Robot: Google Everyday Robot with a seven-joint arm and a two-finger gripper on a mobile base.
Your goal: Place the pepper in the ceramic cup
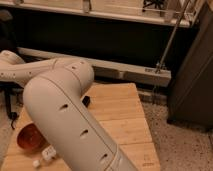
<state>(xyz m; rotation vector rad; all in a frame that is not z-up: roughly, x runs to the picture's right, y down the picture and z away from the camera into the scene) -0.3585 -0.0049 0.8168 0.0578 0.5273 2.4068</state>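
While arm [65, 117] hides closed gripper, bowl [30, 137] sits by table [125, 122] edge.

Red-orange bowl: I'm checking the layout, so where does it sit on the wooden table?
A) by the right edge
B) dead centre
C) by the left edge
C: the red-orange bowl sits by the left edge of the wooden table, beside the arm; the end effector is out of view, off-frame or behind the arm.
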